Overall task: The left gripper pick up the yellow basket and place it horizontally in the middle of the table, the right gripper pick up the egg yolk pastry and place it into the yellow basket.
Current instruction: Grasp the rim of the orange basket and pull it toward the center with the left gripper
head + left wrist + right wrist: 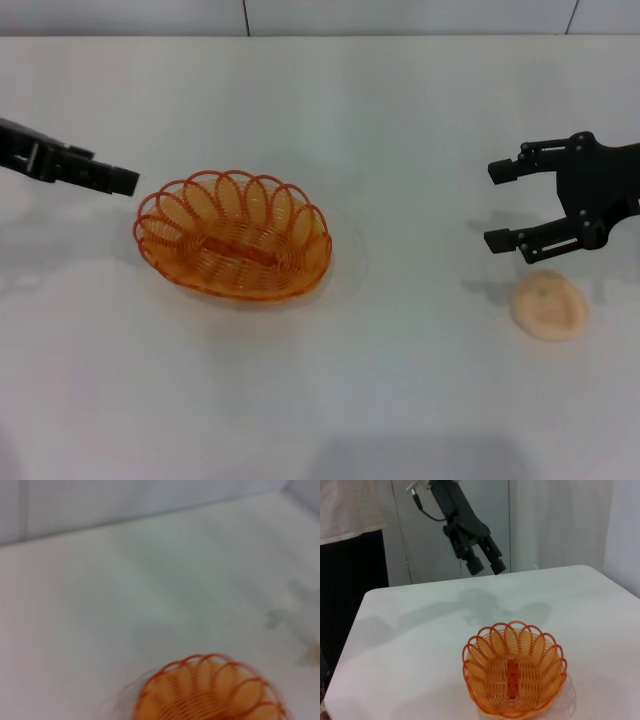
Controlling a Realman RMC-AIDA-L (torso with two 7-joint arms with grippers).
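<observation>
The yellow basket point(232, 237) stands upright on the white table point(400, 120), left of the middle. It also shows in the left wrist view point(210, 690) and the right wrist view point(514, 675), and it holds nothing. My left gripper point(122, 182) hovers just left of the basket, clear of its rim. In the right wrist view the left gripper point(486, 566) is open and empty above the table. The egg yolk pastry point(549, 305) lies on the table at the right. My right gripper point(496, 205) is open and empty, above and just behind the pastry.
A pale panelled wall point(400, 15) runs behind the table's far edge. In the right wrist view the table's corner and side edge point(355, 630) show beside a dark area.
</observation>
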